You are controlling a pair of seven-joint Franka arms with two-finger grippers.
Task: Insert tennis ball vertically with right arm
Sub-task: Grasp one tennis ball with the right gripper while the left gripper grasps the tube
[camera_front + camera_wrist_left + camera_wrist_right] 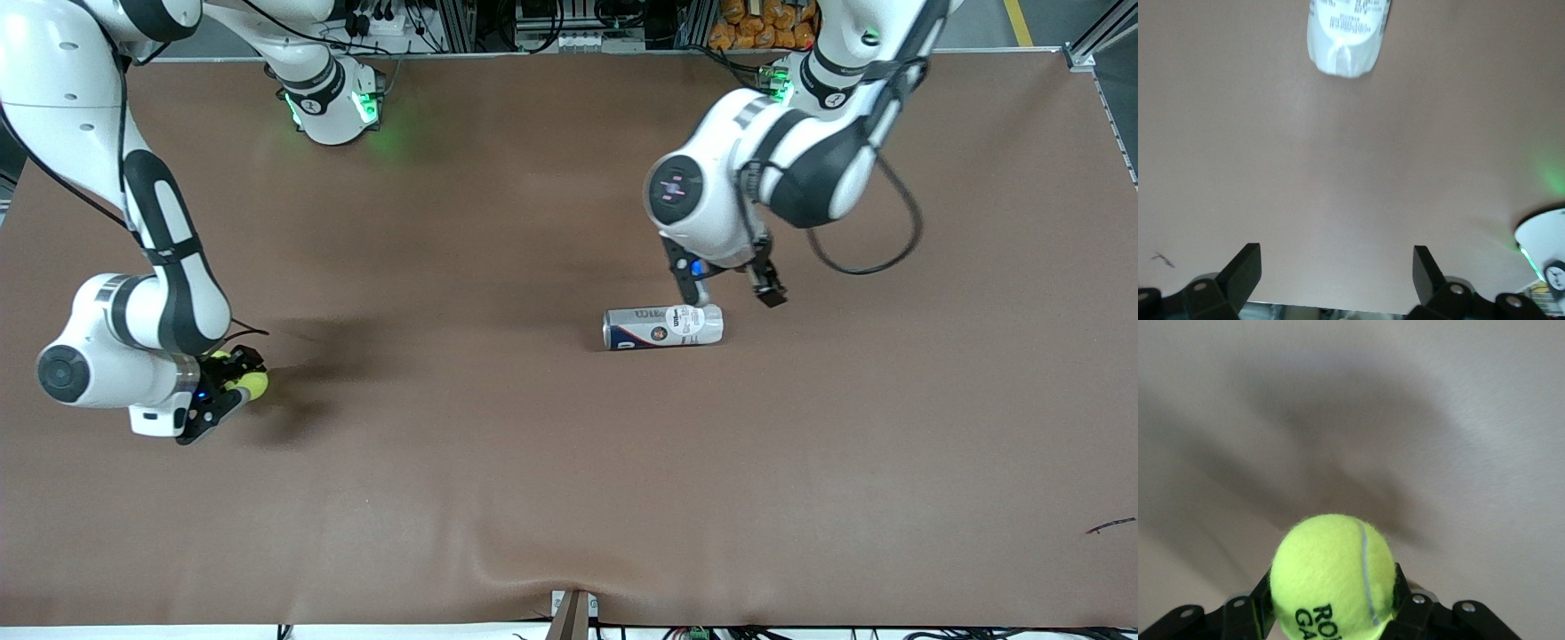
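Note:
My right gripper [242, 380] is low over the brown table [498, 462] toward the right arm's end. It is shut on a yellow-green tennis ball [252, 382]. In the right wrist view the ball [1333, 577] fills the gap between the black fingers of the right gripper [1333, 603]. A tennis ball can [662, 327] with a blue and white label lies on its side near the table's middle. My left gripper [729, 300] is open and empty well above the table, off to one side of the can's white end. In the left wrist view the can's end [1346, 33] shows past the wide-open left gripper [1337, 267].
The right arm's base [333, 102] and the left arm's base [782, 84] stand at the table's edge farthest from the front camera. A small dark mark [1111, 526] lies near the front edge toward the left arm's end.

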